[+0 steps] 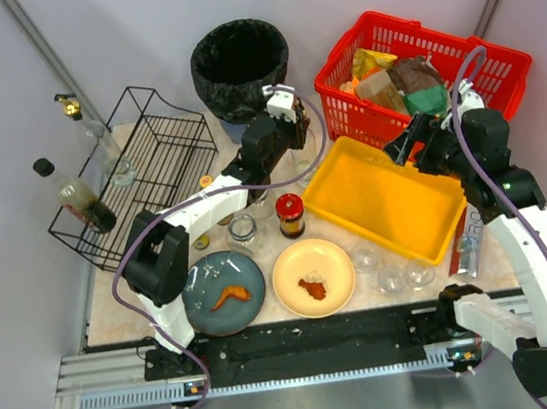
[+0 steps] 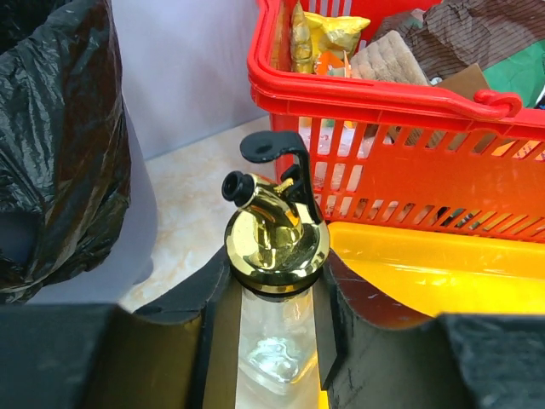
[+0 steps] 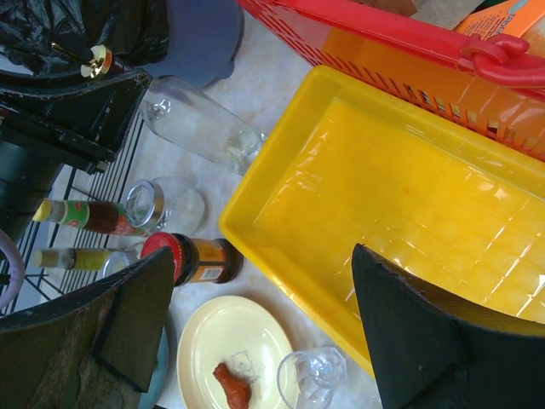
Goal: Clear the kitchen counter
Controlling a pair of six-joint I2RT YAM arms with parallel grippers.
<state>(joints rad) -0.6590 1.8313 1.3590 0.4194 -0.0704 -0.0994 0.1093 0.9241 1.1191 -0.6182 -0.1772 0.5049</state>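
Note:
A clear glass bottle (image 2: 274, 341) with a gold pourer cap (image 2: 274, 234) stands between the fingers (image 2: 183, 298) of my left gripper (image 2: 277, 281), which is shut on its neck just under the cap. In the right wrist view the same bottle (image 3: 200, 123) leans over the kitchen counter (image 3: 281, 51) beside the yellow tray (image 3: 409, 196). My left gripper (image 1: 294, 131) is near the black bin (image 1: 240, 63). The right gripper (image 3: 264, 298) hangs open and holds nothing; in the top view the right gripper (image 1: 400, 151) sits over the tray's far corner.
A red basket (image 1: 422, 69) full of packets stands at the back right. A wire rack (image 1: 143, 171) holds bottles at the left. A red-lidded jar (image 1: 290, 214), a glass jar (image 1: 243, 231), a teal plate (image 1: 223, 292), a cream plate (image 1: 313, 277) and clear glasses (image 1: 393, 271) are on the counter.

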